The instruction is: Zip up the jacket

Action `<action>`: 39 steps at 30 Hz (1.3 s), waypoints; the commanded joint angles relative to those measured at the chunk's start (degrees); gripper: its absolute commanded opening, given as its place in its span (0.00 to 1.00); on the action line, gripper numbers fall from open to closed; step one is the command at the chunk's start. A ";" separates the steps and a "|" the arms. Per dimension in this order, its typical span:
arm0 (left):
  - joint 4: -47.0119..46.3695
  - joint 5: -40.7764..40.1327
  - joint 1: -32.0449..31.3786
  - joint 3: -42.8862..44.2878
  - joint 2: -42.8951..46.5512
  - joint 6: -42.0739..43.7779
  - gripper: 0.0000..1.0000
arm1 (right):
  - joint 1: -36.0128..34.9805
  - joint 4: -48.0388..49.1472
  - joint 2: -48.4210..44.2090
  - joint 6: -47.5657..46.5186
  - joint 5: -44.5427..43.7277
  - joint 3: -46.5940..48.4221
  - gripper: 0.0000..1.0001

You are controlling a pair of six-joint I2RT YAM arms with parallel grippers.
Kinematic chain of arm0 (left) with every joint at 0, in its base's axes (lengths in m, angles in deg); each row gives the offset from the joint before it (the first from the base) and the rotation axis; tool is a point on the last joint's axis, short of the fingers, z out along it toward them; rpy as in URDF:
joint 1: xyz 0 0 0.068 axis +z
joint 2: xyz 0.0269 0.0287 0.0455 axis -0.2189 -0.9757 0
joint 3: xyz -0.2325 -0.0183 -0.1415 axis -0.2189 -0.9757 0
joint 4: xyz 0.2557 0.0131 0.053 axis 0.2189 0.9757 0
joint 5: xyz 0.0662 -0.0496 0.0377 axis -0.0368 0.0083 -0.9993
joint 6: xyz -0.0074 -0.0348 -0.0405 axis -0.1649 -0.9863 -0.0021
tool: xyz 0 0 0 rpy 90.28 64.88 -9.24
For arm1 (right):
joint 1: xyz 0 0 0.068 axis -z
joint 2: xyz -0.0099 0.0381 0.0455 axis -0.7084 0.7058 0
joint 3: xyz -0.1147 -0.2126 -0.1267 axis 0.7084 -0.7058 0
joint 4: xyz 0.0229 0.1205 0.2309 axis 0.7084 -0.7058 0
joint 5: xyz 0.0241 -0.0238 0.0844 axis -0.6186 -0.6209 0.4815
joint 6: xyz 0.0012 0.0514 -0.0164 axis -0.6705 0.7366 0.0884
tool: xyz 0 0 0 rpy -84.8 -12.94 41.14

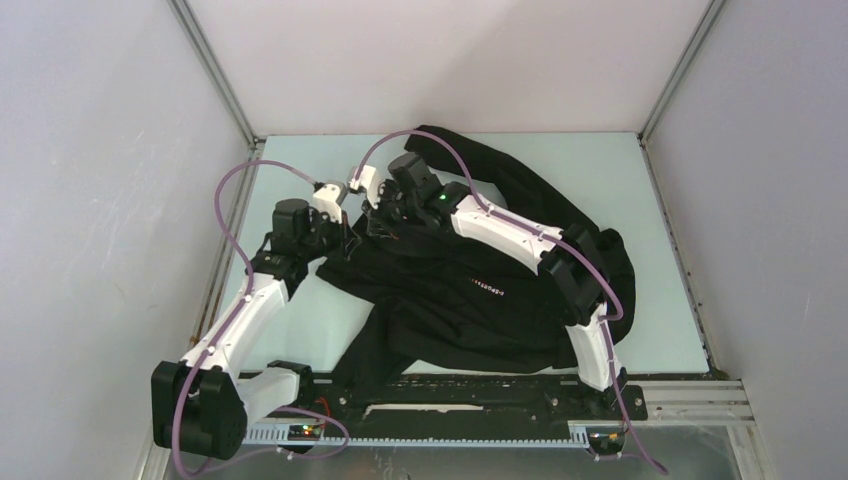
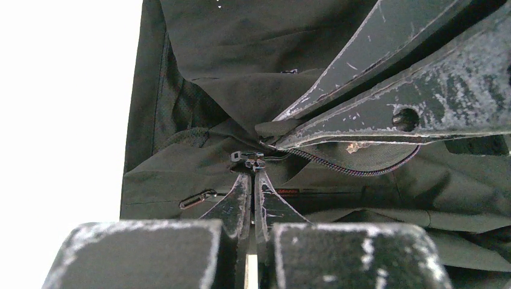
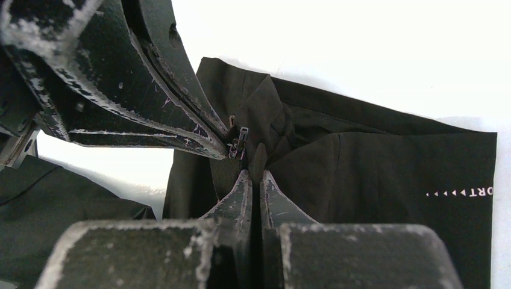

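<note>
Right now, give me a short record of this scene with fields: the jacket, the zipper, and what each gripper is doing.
jacket: black, crumpled on the table
left gripper: shut, seemingly on the pull of the zipper slider
right gripper: shut on jacket fabric beside the slider
zipper: a row of teeth curves away from the slider
lettering: pale, on the chest

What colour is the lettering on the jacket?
Whitish lettering on the black jacket; clearest in the right wrist view.
</note>
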 commanded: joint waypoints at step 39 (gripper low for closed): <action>-0.83 0.03 -1.82 -0.81 2.02 3.08 0.00 | 0.23 1.48 0.37 2.87 3.73 3.60 0.00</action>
